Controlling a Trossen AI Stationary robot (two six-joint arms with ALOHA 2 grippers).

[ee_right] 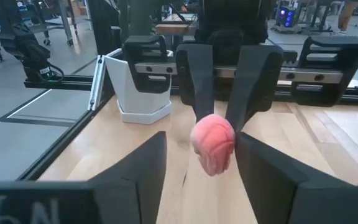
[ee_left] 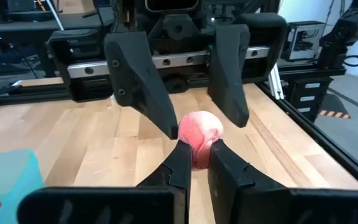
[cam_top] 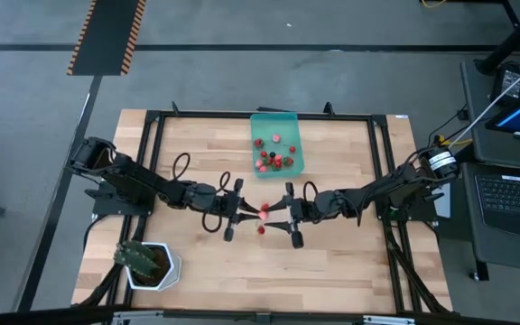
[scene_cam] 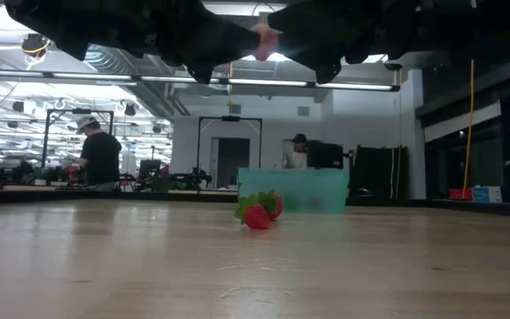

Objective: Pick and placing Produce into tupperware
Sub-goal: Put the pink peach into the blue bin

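A pink fruit (ee_left: 199, 132) hangs in mid-air over the table's middle, with my left gripper (ee_left: 197, 152) shut on it. My right gripper (cam_top: 274, 213) faces it from the table's right, open. Its two fingers (ee_right: 143, 168) stand on either side of the fruit (ee_right: 213, 143). A red strawberry with a green top (scene_cam: 258, 213) lies on the wood just below (cam_top: 261, 229). The teal tupperware (cam_top: 289, 122) stands toward the far edge with several red fruits inside. My left gripper pinches the pink fruit's near end (ee_left: 197, 147) between its two fingertips. The fingers lie about level and come from the table's left. Most of the fruit sticks out beyond the tips, and it is lifted clear of the table (scene_cam: 262, 41).
A white pot with a green plant (cam_top: 150, 264) stands at the near left corner. Black frame rails (cam_top: 382, 162) run along the table's sides and far edge. People (scene_cam: 101, 155) stand in the room beyond the table.
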